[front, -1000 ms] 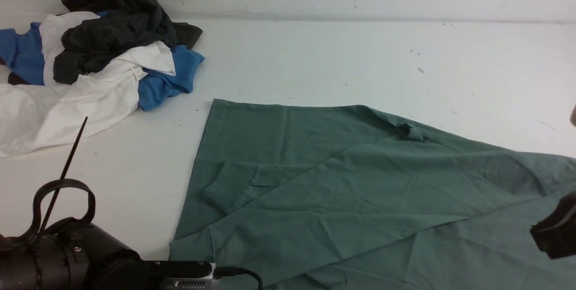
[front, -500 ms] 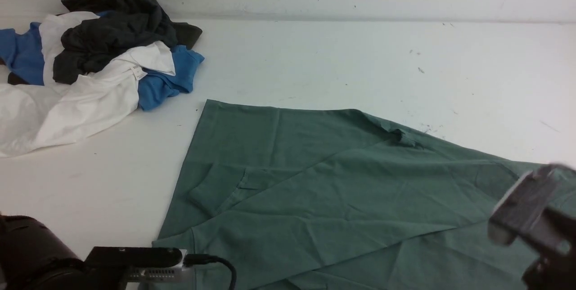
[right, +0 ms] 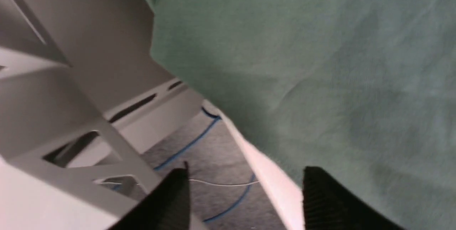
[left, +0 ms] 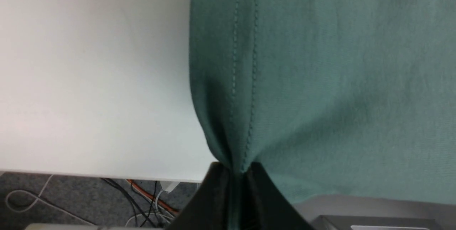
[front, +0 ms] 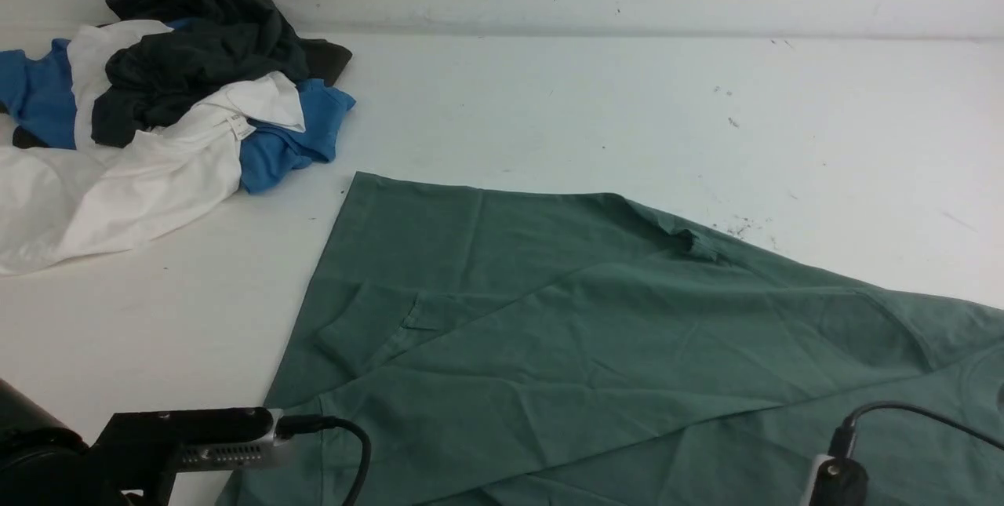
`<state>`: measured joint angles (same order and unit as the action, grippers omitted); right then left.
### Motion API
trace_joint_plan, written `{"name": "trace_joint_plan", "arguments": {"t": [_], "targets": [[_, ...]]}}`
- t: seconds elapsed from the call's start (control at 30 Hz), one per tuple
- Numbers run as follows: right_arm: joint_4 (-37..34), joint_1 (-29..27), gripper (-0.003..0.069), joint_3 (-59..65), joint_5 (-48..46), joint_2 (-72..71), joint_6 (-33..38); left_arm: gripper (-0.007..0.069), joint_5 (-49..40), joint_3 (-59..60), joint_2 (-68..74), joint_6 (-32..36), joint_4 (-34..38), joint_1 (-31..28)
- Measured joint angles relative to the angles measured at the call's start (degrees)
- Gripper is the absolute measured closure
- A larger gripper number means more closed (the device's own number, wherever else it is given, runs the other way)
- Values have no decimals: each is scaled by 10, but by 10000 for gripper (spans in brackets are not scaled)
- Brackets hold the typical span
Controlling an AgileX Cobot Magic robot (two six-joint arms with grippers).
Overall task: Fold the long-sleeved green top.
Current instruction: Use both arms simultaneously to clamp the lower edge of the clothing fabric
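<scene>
In the front view the large sage-green cotton long-sleeved top lies spread on the white tabletop, filling its near right part and running off the near edge. One cuffed sleeve is laid across the body. A heap of blue, white and charcoal garments sits well apart at the far left. Only the arms' housings and cables show here, not the jaws. In the left wrist view the left jaws are closed on the top's double-stitched hem, the cloth puckering into the pinch right at the tabletop's edge. In the right wrist view, which is blurred, the right jaws stand wide apart with nothing between them. One dark ribbed finger hovers over the green cloth where it meets the tabletop's edge. The step looks like securing the near edge for a fold. The right jaws should bite the cloth's edge fully before either arm lifts. Both should then rise together with the edge taut, so the laid-in sleeve is not dragged out.
</scene>
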<state>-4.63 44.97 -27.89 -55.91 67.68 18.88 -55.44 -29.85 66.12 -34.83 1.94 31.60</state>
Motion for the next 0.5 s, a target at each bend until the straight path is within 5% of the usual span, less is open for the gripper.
{"name": "trace_joint_plan", "arguments": {"t": [0.13, 0.3, 0.47, 0.5], "targets": [[12, 18, 167, 1, 23, 31, -3, 602, 0, 0, 0, 1, 1, 0], [30, 28, 183, 1, 51, 87, -5, 602, 0, 0, 0, 1, 2, 0], [54, 31, 313, -10, 52, 132, -25, 604, 0, -1, 0, 2, 4, 0], [63, 31, 411, -17, 49, 140, -41, 604, -1, -1, 0, 3, 7, 0]]}}
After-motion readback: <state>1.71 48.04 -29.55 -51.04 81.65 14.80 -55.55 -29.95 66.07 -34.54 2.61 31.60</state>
